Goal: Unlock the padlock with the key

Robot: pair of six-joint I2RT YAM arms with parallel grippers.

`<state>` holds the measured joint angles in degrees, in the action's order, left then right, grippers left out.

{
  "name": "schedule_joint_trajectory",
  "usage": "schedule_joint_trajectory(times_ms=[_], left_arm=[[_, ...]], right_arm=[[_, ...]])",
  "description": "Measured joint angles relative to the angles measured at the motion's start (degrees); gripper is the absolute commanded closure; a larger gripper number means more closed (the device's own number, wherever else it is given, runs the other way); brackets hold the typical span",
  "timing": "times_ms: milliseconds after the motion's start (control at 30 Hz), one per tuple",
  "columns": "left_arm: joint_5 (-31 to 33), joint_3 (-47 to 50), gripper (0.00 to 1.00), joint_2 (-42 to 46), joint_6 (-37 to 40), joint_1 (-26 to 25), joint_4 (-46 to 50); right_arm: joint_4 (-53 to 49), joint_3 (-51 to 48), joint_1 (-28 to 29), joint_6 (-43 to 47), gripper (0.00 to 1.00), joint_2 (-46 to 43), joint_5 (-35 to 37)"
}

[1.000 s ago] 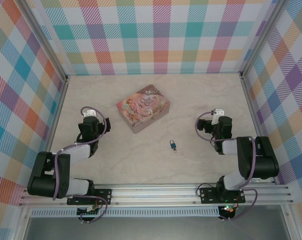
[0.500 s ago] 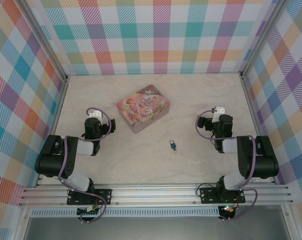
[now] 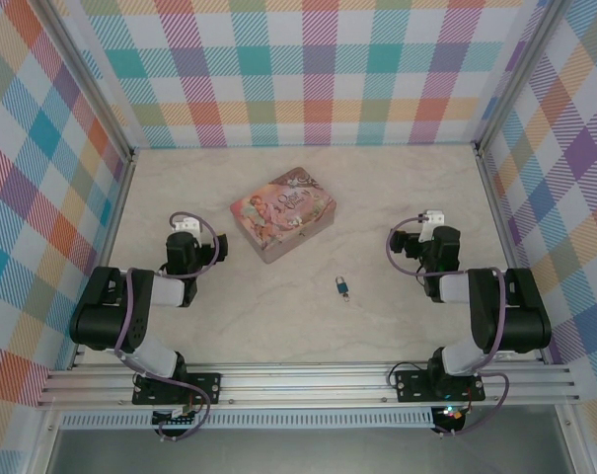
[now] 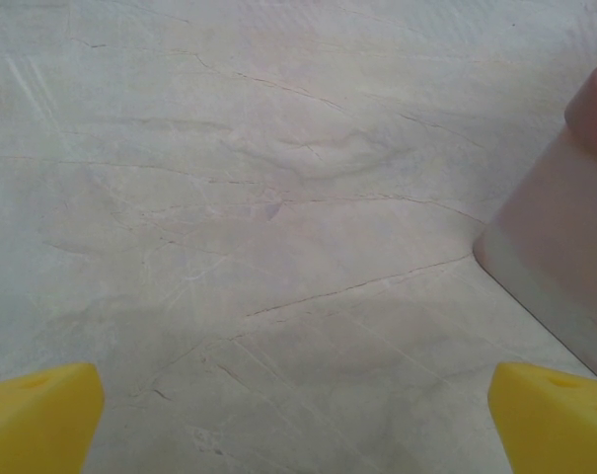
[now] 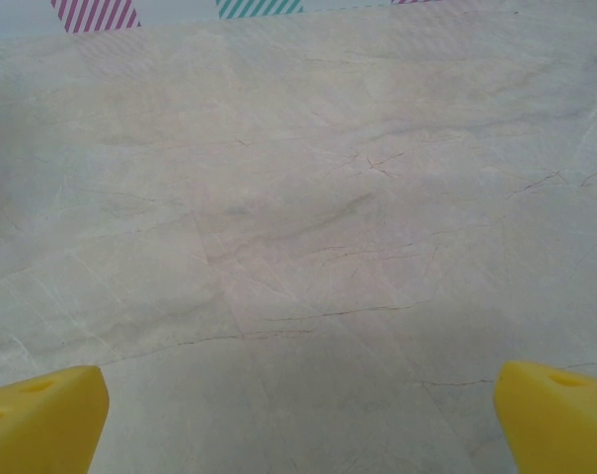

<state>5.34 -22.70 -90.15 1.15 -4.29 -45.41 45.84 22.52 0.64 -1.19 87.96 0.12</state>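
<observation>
The padlock, tiny with a blue-teal body and a thin silvery shackle, lies on the marble table between the two arms. A greyish speck right at its near end looks like the key. My left gripper hovers low at the left, well apart from the padlock, and is open over bare table, its yellow fingertips wide apart. My right gripper stands to the padlock's right. It is also open with nothing between its fingertips.
A pink pictured tin sits behind the padlock, just right of the left gripper; its corner shows in the left wrist view. Checked walls close in the table on three sides, and a metal rail runs along the near edge.
The left arm has folded: its elbow rose from near the rail and the wrist shifted slightly. It has held still for the last half second. The right arm barely moved.
</observation>
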Motion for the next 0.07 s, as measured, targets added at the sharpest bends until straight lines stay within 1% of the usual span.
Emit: schedule_joint_trajectory(times_ms=[67], left_arm=[[0.00, 0.00, 0.00, 0.00, 0.00, 0.00, 0.00]], right_arm=[[0.00, 0.00, 0.00, 0.02, 0.00, 0.00, -0.04]])
